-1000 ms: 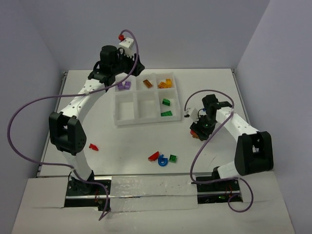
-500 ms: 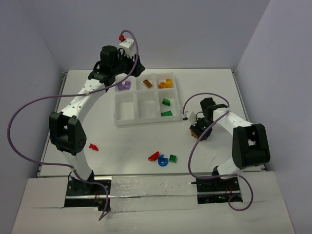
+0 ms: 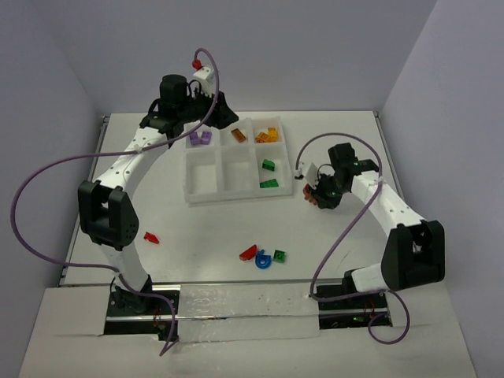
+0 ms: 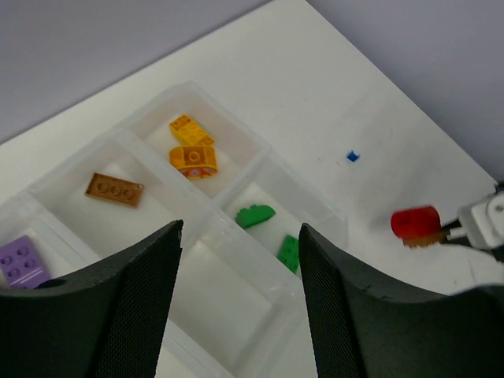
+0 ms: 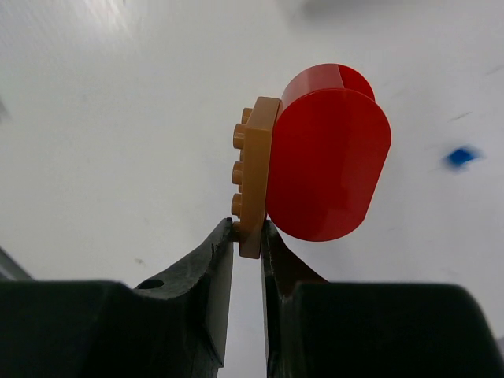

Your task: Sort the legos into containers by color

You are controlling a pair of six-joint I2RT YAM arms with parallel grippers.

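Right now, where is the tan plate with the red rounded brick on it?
The tan plate, red rounded brick attached, is pinched in the right gripper; in the top view that is right of the near right corner of the white tray.

text: none legible | labels: none | numbers: none

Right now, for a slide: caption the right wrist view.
Right hand pinches a tan plate joined to a rounded red brick.

A: How's the left hand [image 4: 239, 236]?
B: Fingers wide apart, arm stretched far forward.
A: And the right hand [image 5: 248, 235]?
B: Pinched tight on a brown plate [image 5: 257, 157], arm bent inward.
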